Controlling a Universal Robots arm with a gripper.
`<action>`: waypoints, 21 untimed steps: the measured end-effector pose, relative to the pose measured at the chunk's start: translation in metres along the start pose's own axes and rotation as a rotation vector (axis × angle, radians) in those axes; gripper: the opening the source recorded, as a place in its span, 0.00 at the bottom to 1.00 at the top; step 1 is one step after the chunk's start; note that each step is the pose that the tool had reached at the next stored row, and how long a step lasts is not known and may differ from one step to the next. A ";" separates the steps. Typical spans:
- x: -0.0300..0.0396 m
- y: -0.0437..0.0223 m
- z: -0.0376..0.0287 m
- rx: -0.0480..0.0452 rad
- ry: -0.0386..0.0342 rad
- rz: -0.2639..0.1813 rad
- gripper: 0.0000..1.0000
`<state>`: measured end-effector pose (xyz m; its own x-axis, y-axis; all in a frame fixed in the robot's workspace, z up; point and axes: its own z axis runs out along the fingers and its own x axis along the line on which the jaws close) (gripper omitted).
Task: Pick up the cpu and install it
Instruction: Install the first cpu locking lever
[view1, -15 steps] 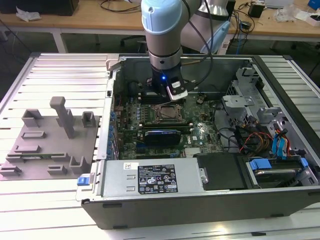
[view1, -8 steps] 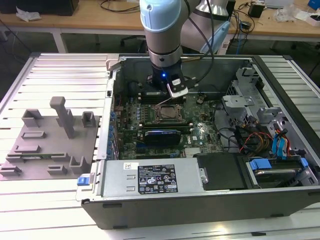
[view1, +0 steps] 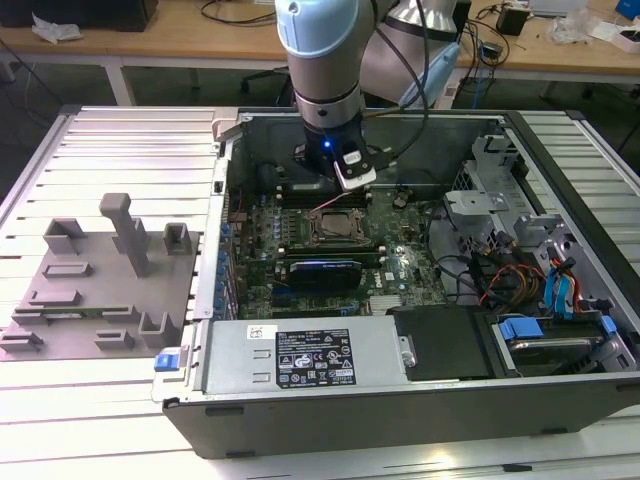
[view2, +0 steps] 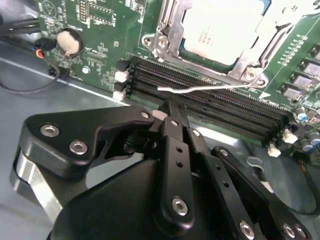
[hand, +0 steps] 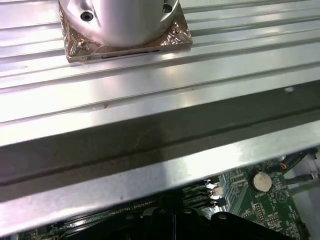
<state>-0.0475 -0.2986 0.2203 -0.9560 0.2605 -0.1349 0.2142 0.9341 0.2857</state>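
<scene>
The exterior view looks down from in front on the open computer case (view1: 400, 300) and my arm (view1: 320, 60) over it. My second wrist view peers past my gripper (view2: 172, 107), close to the motherboard (view2: 95, 30). My first wrist view skims the case wall (hand: 150, 115); both catch the coin battery (hand: 261, 181).

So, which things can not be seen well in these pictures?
- Fingers: in the second wrist view the gripper's own black links cover their tips.
- Cpu: in the second wrist view it lies in the socket, cut by the picture's edge and partly under the metal frame.
- Socket: in the exterior view, too small to tell whether the cpu lies flat.
</scene>
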 end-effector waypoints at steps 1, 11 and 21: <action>-0.0003 0.0006 -0.0021 0.0002 -0.0010 0.002 0.11; 0.0000 0.0007 -0.0089 0.0434 -0.0165 0.014 0.11; 0.0065 -0.0074 -0.0028 0.0472 -0.0192 0.021 0.11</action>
<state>-0.0559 -0.3045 0.2200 -0.9473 0.2843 -0.1477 0.2438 0.9387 0.2436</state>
